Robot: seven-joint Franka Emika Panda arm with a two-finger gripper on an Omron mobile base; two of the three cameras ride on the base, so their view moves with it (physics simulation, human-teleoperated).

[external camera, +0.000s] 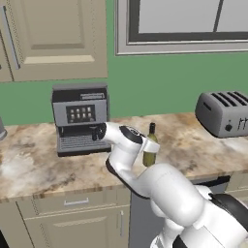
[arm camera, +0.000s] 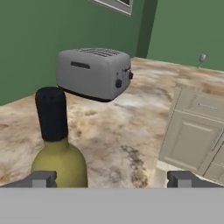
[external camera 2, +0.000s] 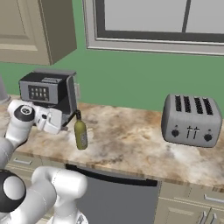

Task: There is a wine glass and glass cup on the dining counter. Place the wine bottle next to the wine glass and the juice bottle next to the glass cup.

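Fingertips of your gripper stand spread as wide as they go, with nothing between them yet; in the hand view the wine bottle sits off to one side, its olive shoulder just in front of one tip instead of centred in the gap. You are on the first step, the reach for the wine bottle, and the grasp is not made. From the base views the wine bottle stands upright on the marbled counter, just beside the coffee machine on the side toward the toaster, and well apart from the toaster itself. Your hand hangs low at the bottle's side, between the coffee machine and the bottle, close to the glass but, as far as you can tell, not touching. Your next move, judged from this, calls for a sideways shift so the bottle's body falls squarely between the tips, then a short advance and a firm close on the wider body, not the narrow dark neck. Mind the coffee machine at your wrist, and keep the bottle upright; a nudge from one finger could tip it.
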